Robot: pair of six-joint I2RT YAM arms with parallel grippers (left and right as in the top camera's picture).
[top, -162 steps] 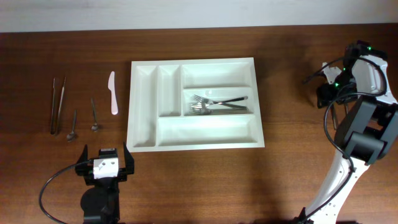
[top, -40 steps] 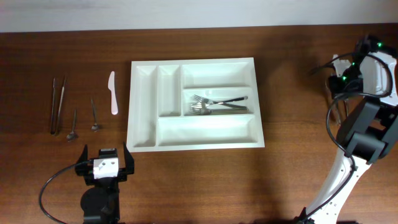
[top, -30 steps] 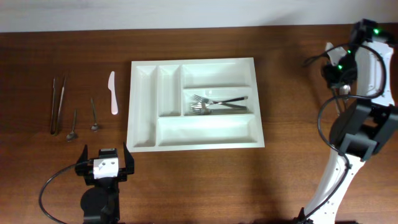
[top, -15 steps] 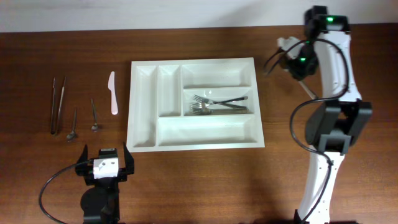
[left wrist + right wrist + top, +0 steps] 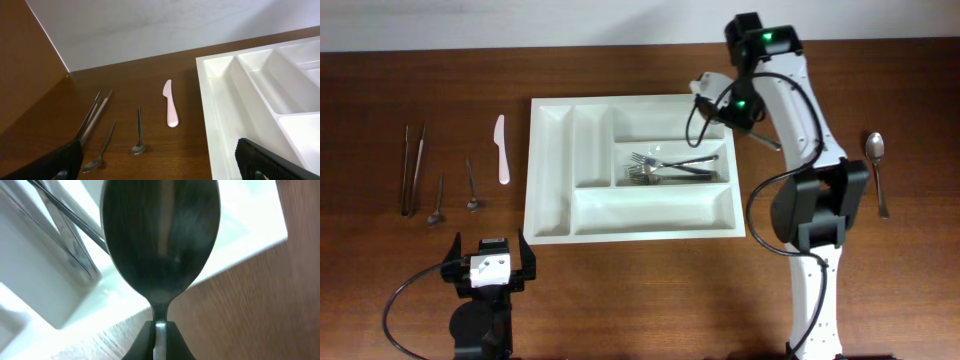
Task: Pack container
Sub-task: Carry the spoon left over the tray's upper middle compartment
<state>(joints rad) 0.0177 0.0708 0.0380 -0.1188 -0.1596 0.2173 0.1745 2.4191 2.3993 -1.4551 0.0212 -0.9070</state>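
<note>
The container is a big white cutlery tray in the middle of the table, with forks in its middle right compartment. My right gripper hangs over the tray's upper right corner, shut on a metal spoon. In the right wrist view the spoon's bowl fills the frame. The right gripper pinches its neck above the container's edge. My left gripper rests open near the front left, empty. In the left wrist view the container lies ahead to the right of my left gripper.
Left of the tray lie tongs, two small spoons and a pale plastic knife. Another spoon lies at the far right. The left wrist view shows the knife and small spoons.
My right arm has swung left from the table's right edge to the tray's upper right corner, carrying the spoon. The left arm has not moved.
</note>
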